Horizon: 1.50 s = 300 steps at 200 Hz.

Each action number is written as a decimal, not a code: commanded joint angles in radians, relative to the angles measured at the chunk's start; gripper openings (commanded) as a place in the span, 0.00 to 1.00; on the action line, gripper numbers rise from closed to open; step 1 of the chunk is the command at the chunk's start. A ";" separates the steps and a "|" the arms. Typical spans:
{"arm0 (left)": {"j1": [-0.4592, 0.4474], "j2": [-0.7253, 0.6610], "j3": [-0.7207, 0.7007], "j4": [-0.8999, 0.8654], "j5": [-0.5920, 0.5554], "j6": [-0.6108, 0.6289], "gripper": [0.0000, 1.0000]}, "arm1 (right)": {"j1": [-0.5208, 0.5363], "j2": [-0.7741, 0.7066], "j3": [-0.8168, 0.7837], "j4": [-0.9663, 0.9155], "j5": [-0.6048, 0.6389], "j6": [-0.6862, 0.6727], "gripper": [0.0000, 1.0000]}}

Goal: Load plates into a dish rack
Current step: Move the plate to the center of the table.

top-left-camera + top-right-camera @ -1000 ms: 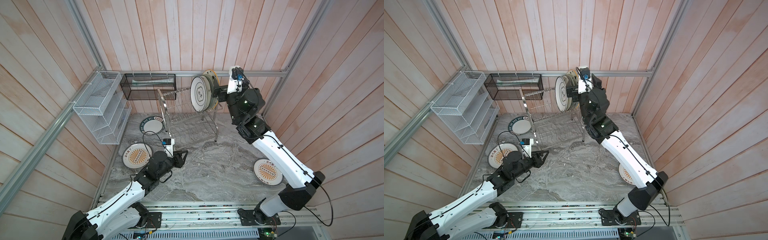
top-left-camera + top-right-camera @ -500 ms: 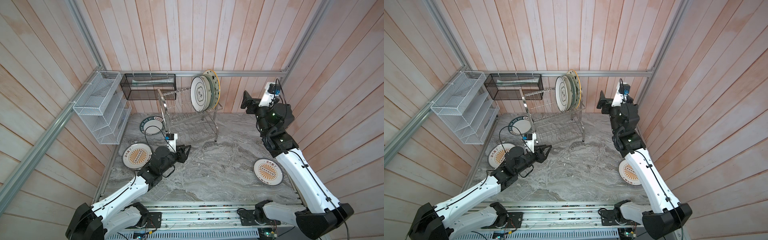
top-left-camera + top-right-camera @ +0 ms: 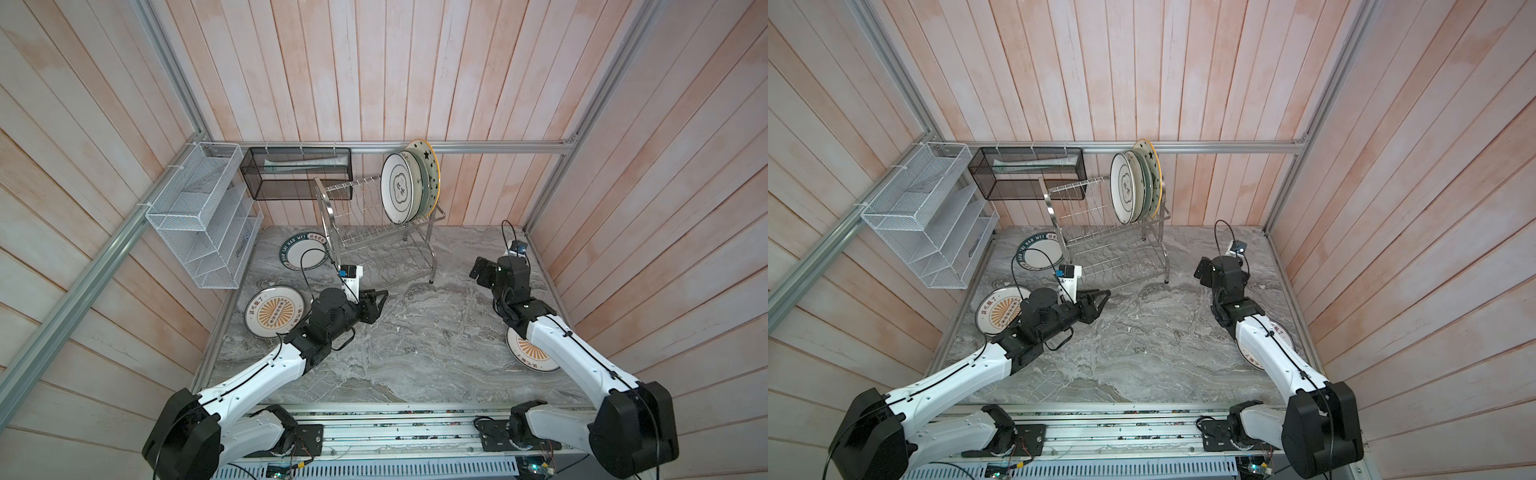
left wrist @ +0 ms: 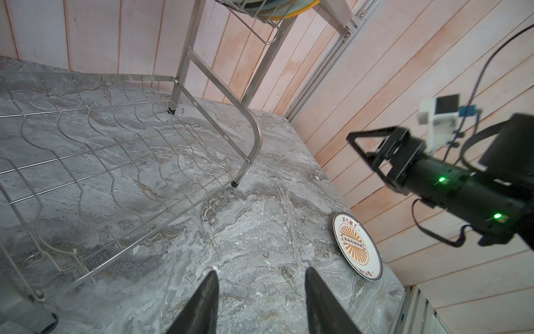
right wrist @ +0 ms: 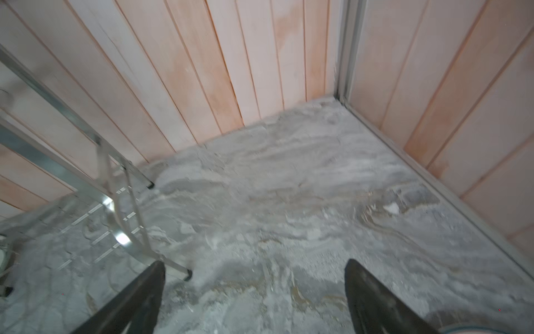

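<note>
between loads: the racked plates stand at the right end of the upper tier of the dish rack. left gripper half spread, right gripper wide, both empty. next, likely: the right one goes down onto the sunburst plate at the right edge of the tabletop.

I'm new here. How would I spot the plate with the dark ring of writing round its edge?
Find the steel dish rack at the back of the marble table. Between its plateless end and the white mesh shelf, the dark-banded plate lies flat on the table. Unlike the sunburst plate nearer the front, its middle is plain white inside a dark ring of lettering.
</note>
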 commanded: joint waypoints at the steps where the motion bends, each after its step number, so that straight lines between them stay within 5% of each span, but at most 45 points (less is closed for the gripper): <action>1: -0.001 0.017 0.031 0.034 0.026 0.017 0.49 | -0.047 0.003 -0.085 -0.028 -0.030 0.153 0.97; 91: 0.000 0.029 0.025 0.047 0.056 0.002 0.50 | -0.318 0.033 -0.240 0.046 -0.259 0.204 0.97; 300: 0.000 0.058 0.012 0.082 0.077 0.004 0.49 | -0.371 0.080 -0.347 0.106 -0.554 0.201 0.96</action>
